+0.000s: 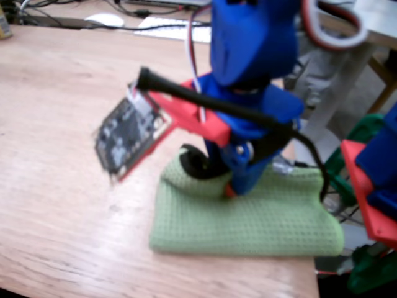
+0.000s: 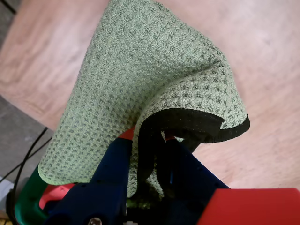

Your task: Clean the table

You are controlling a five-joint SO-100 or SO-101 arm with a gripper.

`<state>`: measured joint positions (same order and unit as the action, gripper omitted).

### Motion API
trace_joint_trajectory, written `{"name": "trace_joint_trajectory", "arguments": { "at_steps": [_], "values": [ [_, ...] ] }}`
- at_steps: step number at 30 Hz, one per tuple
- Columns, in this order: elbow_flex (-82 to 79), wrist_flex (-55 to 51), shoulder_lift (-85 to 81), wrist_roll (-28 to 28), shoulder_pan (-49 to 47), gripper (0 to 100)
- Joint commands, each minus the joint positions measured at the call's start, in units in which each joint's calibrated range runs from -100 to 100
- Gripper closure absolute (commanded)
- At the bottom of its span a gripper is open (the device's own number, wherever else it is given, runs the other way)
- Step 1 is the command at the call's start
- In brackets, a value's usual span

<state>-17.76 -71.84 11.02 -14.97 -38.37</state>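
The blue two-finger gripper is closed on a corner of the green waffle-weave cloth with a black hem, and in the wrist view that pinched corner is folded up and over between its blue fingers. In the fixed view the cloth lies mostly flat on the light-brown wooden tabletop, near its right edge, with the blue arm standing over it (a red-framed circuit board juts out to the left of the arm). A white mouse and cables sit at the far edge
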Motion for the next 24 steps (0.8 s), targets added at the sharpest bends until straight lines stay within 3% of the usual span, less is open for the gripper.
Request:
{"name": "trace_joint_trajectory", "arguments": {
  "at_steps": [1, 8, 16, 20, 24],
  "values": [
    [0.3, 1.4, -0.1, -0.2, -5.1, 99],
    [10.5, 2.0, 1.0, -0.2, -5.1, 99],
    [10.6, 2.0, 2.4, -0.2, -3.1, 98],
    [10.6, 2.0, 1.4, 0.2, -2.7, 86],
    [10.6, 1.9, -2.1, 0.2, -2.7, 84]
  ]
}}
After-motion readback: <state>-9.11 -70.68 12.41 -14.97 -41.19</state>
